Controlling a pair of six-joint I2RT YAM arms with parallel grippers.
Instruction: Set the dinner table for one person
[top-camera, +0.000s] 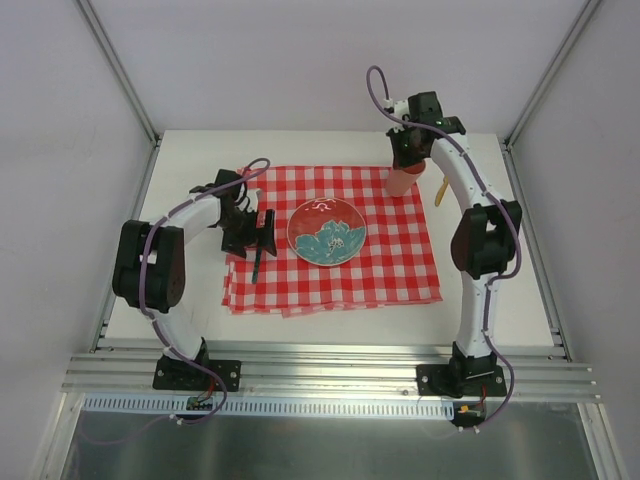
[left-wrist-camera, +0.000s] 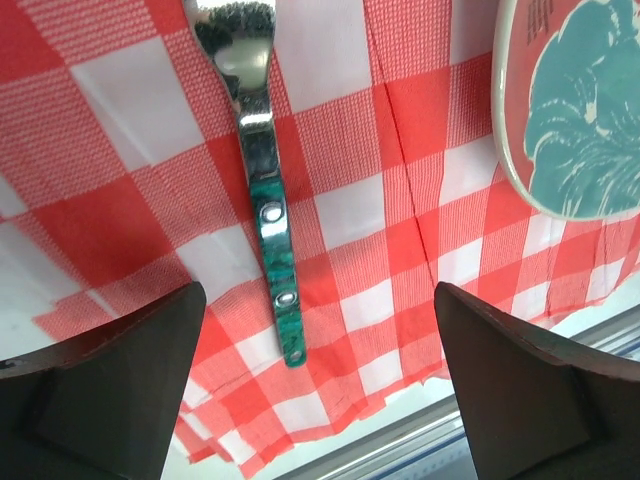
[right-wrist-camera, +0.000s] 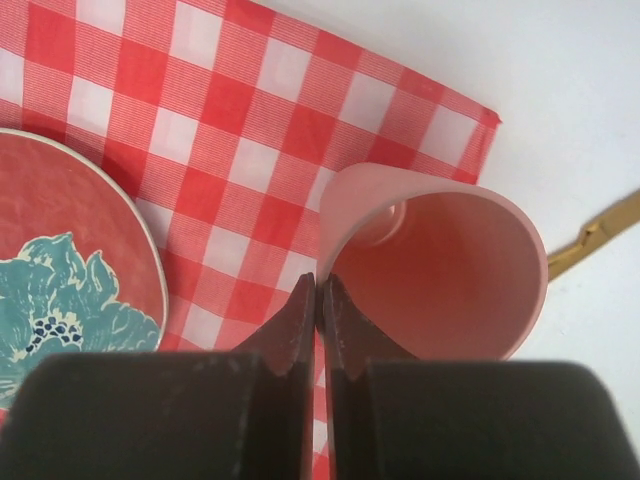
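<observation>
dinner table (top-camera: 300, 148): white, under the checked cloth (top-camera: 390, 270), bare on every side of it
plate (top-camera: 327, 232): middle of cloth
left gripper (left-wrist-camera: 320, 300): spread wide over green-handled cutlery (left-wrist-camera: 272, 230) lying left of plate
right gripper (right-wrist-camera: 320, 290): pinching wall of tilted pink cup (right-wrist-camera: 450, 270), cloth's far right corner

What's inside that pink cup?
Only bare pink wall shows inside the pink plastic cup, with nothing visible in it. The black right gripper hides the nearest part of the inside.
</observation>
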